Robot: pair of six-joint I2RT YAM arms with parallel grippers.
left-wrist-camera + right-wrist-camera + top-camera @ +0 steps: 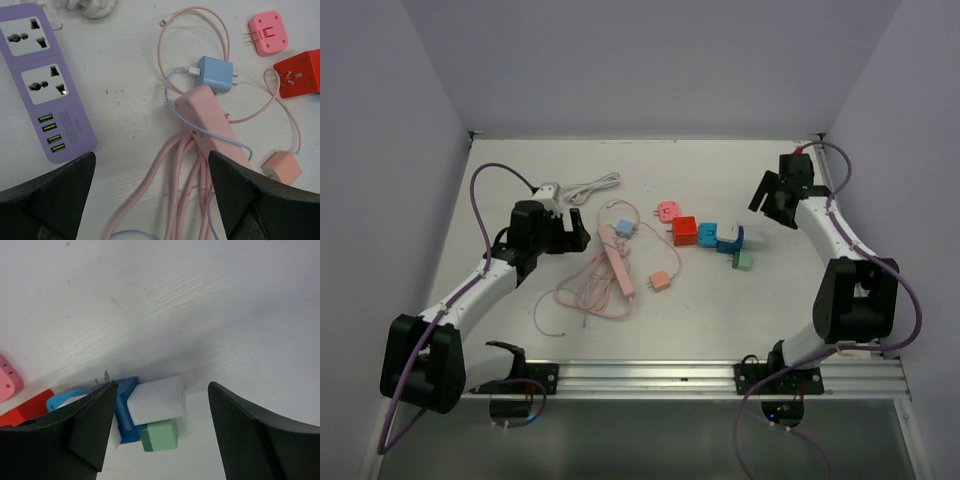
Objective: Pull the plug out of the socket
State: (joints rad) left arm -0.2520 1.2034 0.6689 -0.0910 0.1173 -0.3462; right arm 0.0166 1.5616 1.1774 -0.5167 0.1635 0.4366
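The white plug [157, 400] lies right of the counter's [770, 300] middle, pressed against the blue socket [127, 412], whose arms wrap round it in the overhead view; I cannot tell how deep it sits. A green block [160, 435] touches the pair at 5 o'clock. A light-blue block [708, 234] sits at their 9 o'clock, and a red cube [684, 231] is next in the row. A pink adapter [667, 211] lies near the cube at 11 o'clock. My right pincer [772, 208] hangs at about 1 o'clock from the plug, apart from it. Its fingers are spread and nothing is between them. Further toward 9 o'clock a pale blue charger [216, 74] lies at the far tip of the pink power strip [210, 122]. The strip's pink cable [590, 290] is looped at its 8 o'clock, and a salmon charger [281, 167] lies at the strip's 3 o'clock. My left pincer [570, 232] hovers over the strip's 9 o'clock side, released wide and holding nothing. In its wrist view a purple power strip [47, 85] lies at 10 o'clock. A white cable [590, 187] runs at 12 o'clock of that pincer.
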